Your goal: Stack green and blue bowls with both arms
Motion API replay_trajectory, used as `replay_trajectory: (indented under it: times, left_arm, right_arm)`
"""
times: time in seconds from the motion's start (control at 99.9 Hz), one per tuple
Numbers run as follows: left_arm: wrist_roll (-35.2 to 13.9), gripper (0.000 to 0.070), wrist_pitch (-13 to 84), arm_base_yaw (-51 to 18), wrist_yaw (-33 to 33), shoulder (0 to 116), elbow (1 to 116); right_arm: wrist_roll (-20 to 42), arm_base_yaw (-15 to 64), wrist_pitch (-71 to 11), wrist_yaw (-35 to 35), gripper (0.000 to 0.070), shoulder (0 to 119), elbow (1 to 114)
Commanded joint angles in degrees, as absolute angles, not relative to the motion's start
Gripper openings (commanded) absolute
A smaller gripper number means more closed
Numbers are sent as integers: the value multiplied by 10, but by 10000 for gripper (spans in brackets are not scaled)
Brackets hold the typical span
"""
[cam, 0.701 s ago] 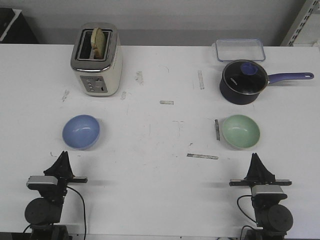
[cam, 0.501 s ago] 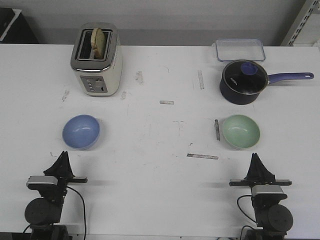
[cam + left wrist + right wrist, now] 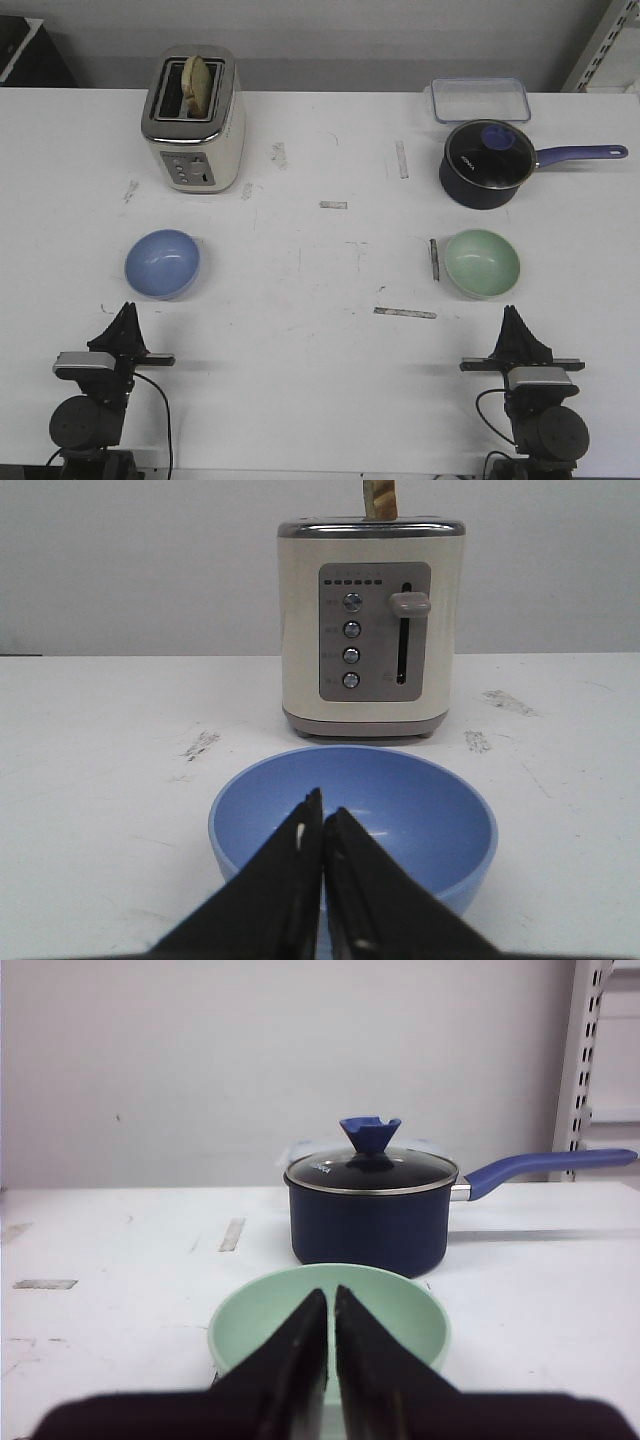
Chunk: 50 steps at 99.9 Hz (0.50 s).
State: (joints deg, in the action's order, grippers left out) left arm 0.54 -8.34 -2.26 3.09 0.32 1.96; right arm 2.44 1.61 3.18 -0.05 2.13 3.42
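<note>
- The tabletop (image 3: 320,380) carries everything, and both arms sit folded at its near edge, so no reach has begun. The main risk is two arms meeting over the middle of the tabletop and colliding when one bowl is brought to the other.
- The toaster (image 3: 193,120), with a slice of bread standing in its slot, is near the far left corner, directly behind the blue bowl. A left-arm push instead of a lift could slide the bowl into it.
- The navy saucepan (image 3: 486,165), with its glass lid and long handle, stands just behind the green bowl toward the far right. An overshoot by the right arm could knock the lid or handle.
- The blue bowl (image 3: 162,264) lies left of centre, in front of the left arm. Its shallow, smooth rim could slip out of a pinch.
- The green bowl (image 3: 482,263) lies right of centre, well apart from the blue one. Dropped off-centre, it would perch tilted rather than nest.
- The left gripper (image 3: 322,825) has its fingers pressed together, empty; it must spread before reaching a rim.
- The right gripper (image 3: 331,1305) is likewise closed to a slit, holding nothing.
</note>
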Motion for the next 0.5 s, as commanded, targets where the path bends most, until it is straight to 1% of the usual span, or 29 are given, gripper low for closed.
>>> replay_trajectory:
  times: [0.0, 0.2, 0.34, 0.491]
  left_arm:
    - [8, 2, -91, -23, 32, 2, 7]
    - [8, 2, -91, -23, 32, 2, 7]
    - [8, 2, -91, -23, 32, 2, 7]
    - [8, 2, -91, -23, 32, 2, 7]
  right_arm:
    - [32, 17, 32, -2, 7, 38, 56]
    - [31, 17, 31, -2, 7, 119, 104]
    - [31, 17, 28, -19, 7, 194, 141]
    - [31, 17, 27, -22, 7, 279, 188]
